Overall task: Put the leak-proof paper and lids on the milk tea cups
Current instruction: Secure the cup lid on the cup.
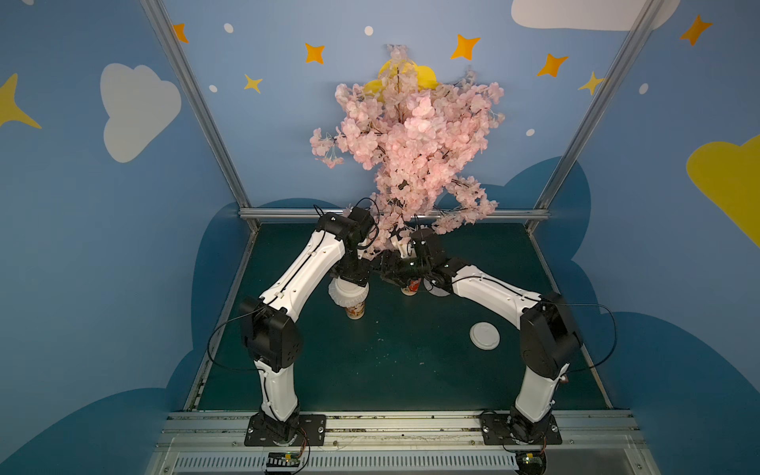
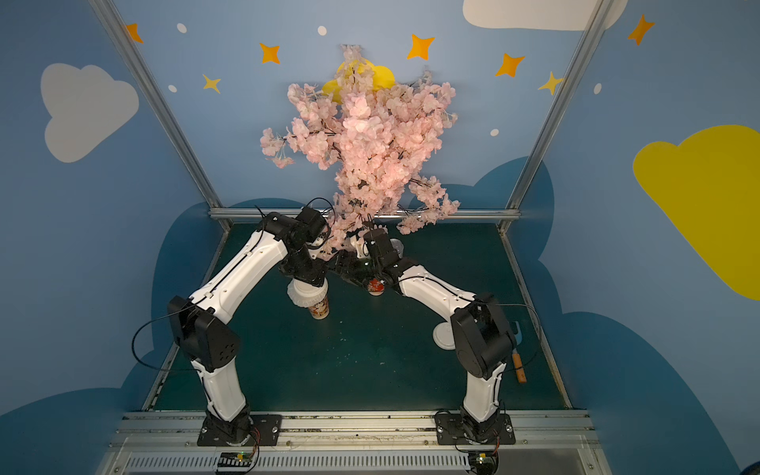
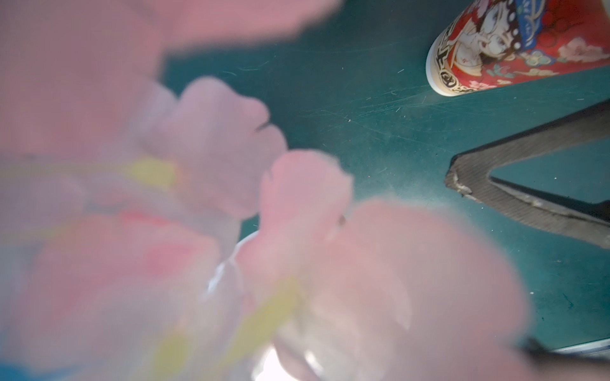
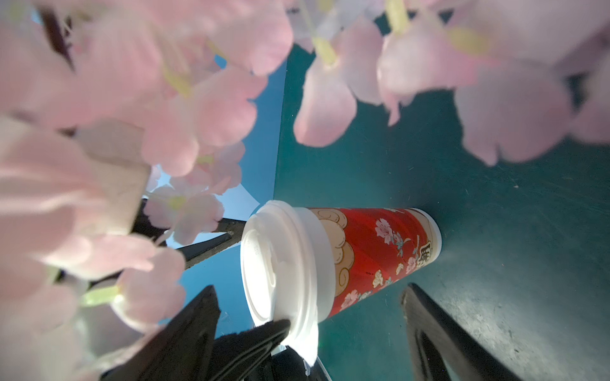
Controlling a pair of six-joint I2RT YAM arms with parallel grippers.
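Quick look from my end: the one leak-proof paper (image 1: 339, 297) I can make out is draped over the mouth of the milk tea cup (image 1: 356, 309) just in front of the blossom tree (image 1: 411, 135), on the left arm's side of it. Its crinkled edge hangs down round the rim, with a white lid (image 1: 347, 293) on top. The left gripper (image 1: 353, 279) hangs right at that lid, jaws apart, holding nothing. The second cup (image 4: 373, 257), lidded too, also stands just in front of the tree. The right gripper (image 1: 398, 275) is right by it, jaws spread wide, not clamping. I can't tell if there's paper under that lid. A spare lid (image 1: 485, 336) lies well in front of the tree.
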